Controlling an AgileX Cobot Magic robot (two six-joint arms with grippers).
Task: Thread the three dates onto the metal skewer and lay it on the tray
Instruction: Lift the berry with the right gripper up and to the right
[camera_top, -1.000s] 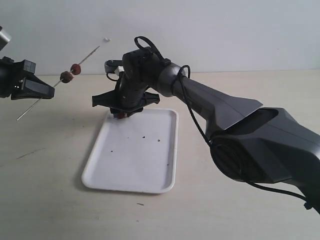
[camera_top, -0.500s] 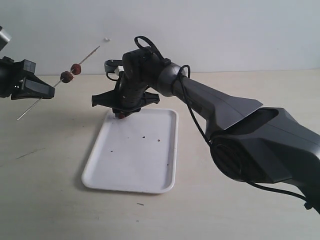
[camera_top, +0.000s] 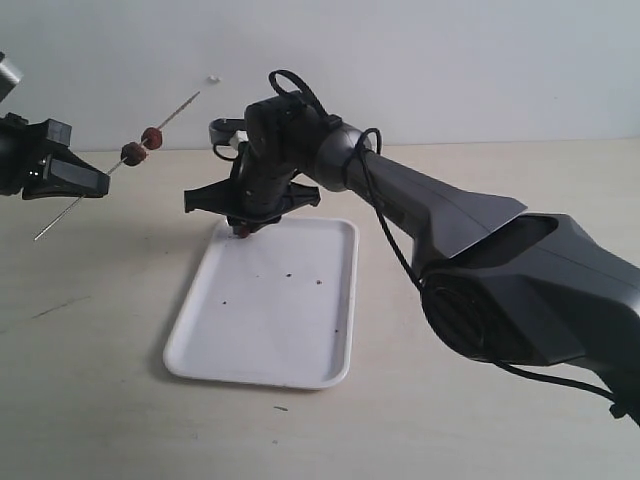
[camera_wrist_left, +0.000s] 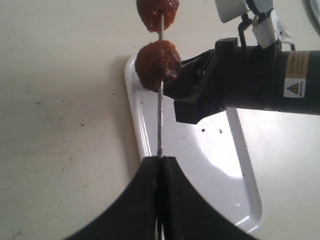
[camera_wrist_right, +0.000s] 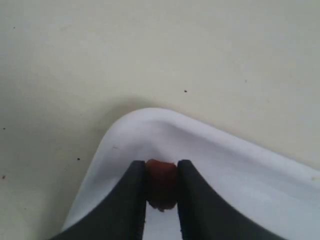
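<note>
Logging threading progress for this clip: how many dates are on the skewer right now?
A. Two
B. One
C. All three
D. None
A: two dates sit on the skewer held in the left claw, while the third date is pinched in the right claw at a corner of the tray.

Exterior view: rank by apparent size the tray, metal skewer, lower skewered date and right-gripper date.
1. tray
2. metal skewer, long but very thin
3. lower skewered date
4. gripped date, mostly hidden by the fingers, so its place after 3 is unsure
</note>
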